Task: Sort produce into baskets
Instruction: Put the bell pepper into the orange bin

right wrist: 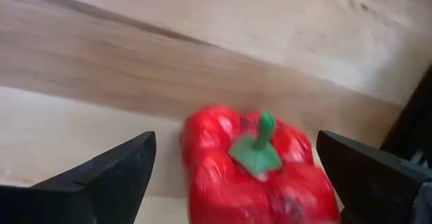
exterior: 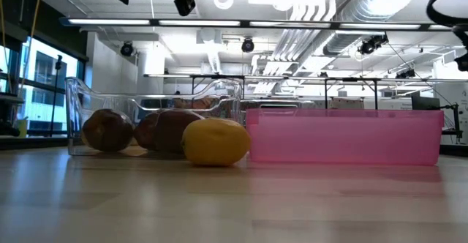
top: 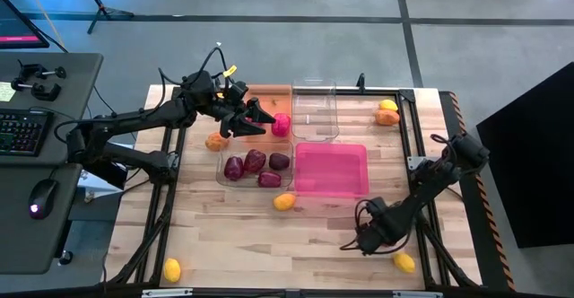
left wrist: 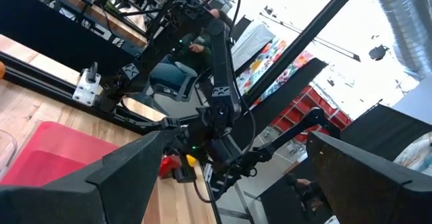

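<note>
My left gripper (top: 260, 121) is open and empty, raised over the translucent orange basket (top: 269, 94), where a pink-red piece (top: 281, 125) lies. A clear basket (top: 222, 165) holds several maroon pieces (top: 256, 162). The second clear basket (top: 314, 109) and the pink basket (top: 332, 170) stand beside them. My right gripper (right wrist: 236, 177) is open, low over the table's near right. Its fingers stand on either side of a red pepper (right wrist: 260, 170) with a green stem, which lies on the wood, without touching it.
Loose pieces lie on the table: an orange-yellow one (top: 284, 201) in front of the baskets, an orange one (top: 215, 141) to their left, two (top: 387, 111) at the far right, and yellow ones at the near left (top: 171, 268) and near right (top: 404, 262).
</note>
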`<state>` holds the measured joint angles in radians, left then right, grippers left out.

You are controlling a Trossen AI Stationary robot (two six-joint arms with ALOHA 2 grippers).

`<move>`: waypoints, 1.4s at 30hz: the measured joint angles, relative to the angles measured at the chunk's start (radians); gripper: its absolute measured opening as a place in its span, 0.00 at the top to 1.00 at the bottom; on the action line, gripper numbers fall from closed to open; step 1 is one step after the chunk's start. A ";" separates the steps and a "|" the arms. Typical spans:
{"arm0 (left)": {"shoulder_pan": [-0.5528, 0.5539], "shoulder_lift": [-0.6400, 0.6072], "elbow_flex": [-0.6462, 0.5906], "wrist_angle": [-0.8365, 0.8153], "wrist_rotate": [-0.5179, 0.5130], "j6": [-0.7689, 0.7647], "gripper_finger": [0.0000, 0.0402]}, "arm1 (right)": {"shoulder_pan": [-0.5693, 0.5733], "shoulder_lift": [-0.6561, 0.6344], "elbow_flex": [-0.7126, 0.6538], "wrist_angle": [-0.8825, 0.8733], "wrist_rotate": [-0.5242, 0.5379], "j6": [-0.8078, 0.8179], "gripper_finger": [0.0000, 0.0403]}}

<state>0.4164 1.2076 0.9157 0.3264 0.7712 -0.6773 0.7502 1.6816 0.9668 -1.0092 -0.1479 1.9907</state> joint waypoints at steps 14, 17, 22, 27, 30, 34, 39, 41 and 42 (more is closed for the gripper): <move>0.000 0.000 0.000 0.000 -0.001 0.015 0.12 | 0.081 -0.001 0.000 0.020 -0.040 0.230 0.01; 0.000 0.000 0.000 0.000 -0.003 0.016 0.12 | 0.082 0.001 0.000 0.008 -0.009 0.209 0.01; 0.000 0.000 0.000 0.000 -0.008 0.015 0.12 | 0.072 0.001 0.000 0.019 -0.025 0.167 0.09; 0.000 0.000 0.000 0.003 -0.007 -0.002 0.12 | 0.068 -0.004 0.003 0.023 -0.057 0.113 0.33; 0.007 -0.002 -0.001 0.047 0.020 -0.047 0.12 | 0.072 -0.011 0.025 0.003 -0.070 0.068 0.45; 0.040 -0.030 -0.001 0.200 0.079 -0.153 0.12 | 0.070 -0.060 0.106 -0.070 0.044 0.008 0.45; 0.094 -0.099 -0.001 0.276 0.080 -0.210 0.12 | 0.023 -0.149 0.210 -0.093 0.499 -0.062 0.45; 0.109 -0.124 -0.001 0.268 0.079 -0.210 0.12 | -0.025 -0.167 0.233 -0.089 0.651 -0.142 0.45; 0.112 -0.135 -0.001 0.264 0.078 -0.210 0.12 | -0.058 -0.171 0.243 -0.078 0.699 -0.198 0.43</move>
<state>0.5281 1.0725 0.9150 0.5901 0.8488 -0.8871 0.6923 1.5108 1.2095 -1.0871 0.5515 1.7931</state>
